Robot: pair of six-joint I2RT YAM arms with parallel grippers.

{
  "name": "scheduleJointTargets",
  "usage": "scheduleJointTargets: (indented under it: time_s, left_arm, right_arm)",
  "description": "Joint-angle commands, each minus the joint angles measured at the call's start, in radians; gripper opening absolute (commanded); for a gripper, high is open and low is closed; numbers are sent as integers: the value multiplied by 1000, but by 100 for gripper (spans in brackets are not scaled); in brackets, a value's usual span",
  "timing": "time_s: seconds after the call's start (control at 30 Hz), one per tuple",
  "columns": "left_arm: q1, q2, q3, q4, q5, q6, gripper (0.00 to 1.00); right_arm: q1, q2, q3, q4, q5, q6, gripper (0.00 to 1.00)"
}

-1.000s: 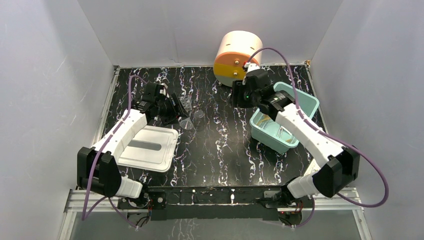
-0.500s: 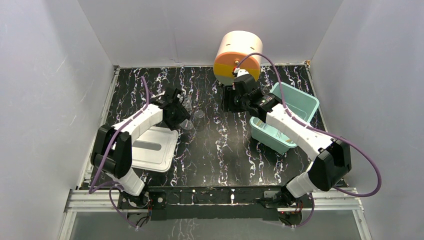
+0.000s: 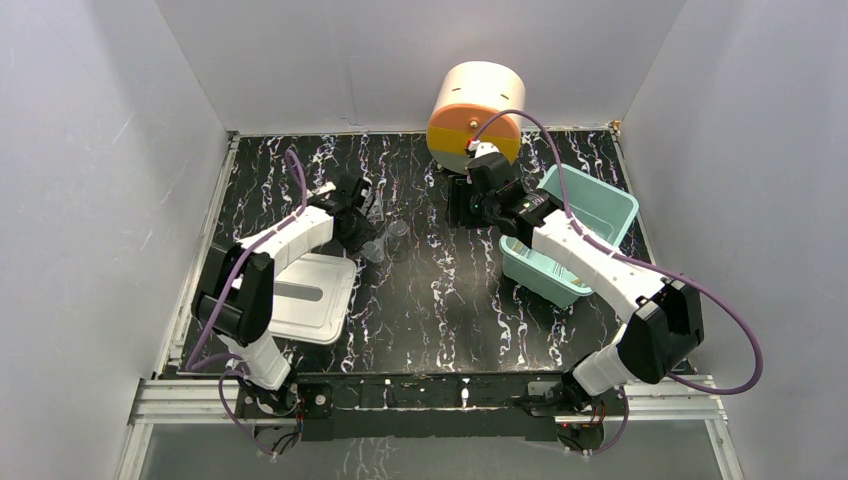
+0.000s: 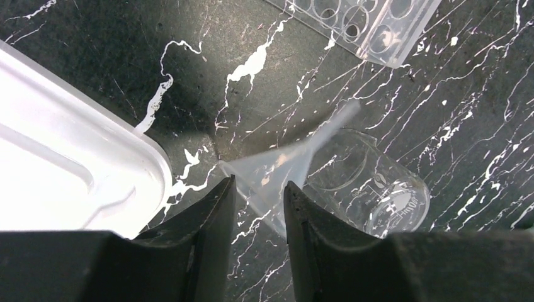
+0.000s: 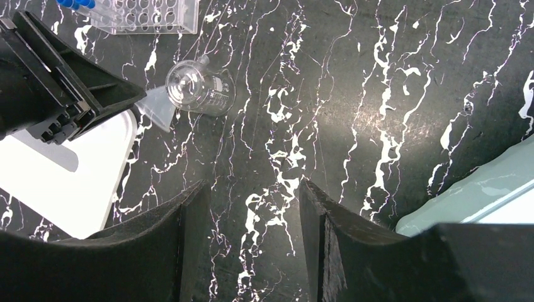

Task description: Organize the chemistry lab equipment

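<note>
Grip the funnel (image 4: 277,167) by its cone, lying on the table (image 4: 157,75) between lid (image 4: 56,170) and beaker (image 4: 378,189). Note the left gripper (image 4: 259,185) narrow about the cone (firm contact cannot be told). Squeeze gently to avoid popping it out, then lift straight, clear of the beaker. Note the right gripper (image 5: 252,184) wide and empty, above the table near the bin (image 5: 478,189). Consult the left wrist view for finger placement, masked by the wrist in the top view. Consult the right wrist view for blue-capped tubes (image 5: 75,3) in the rack (image 5: 145,12)
</note>
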Motion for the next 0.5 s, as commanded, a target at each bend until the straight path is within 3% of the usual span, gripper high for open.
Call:
scheduleJointTargets:
  time_s: [0.0,0.23,0.47]
  left_arm:
    - [-8,8,11,4,-32,2,30]
    - [-8,-33,35,-79,-199,21,16]
    - [-8,-88,14,-76,-204,32,0]
  right_arm:
    - [3,-39,-1,36,16,-21,62]
    - [3,-41,-1,33,18,-27,62]
    - [4,-40,7,30,18,-31,62]
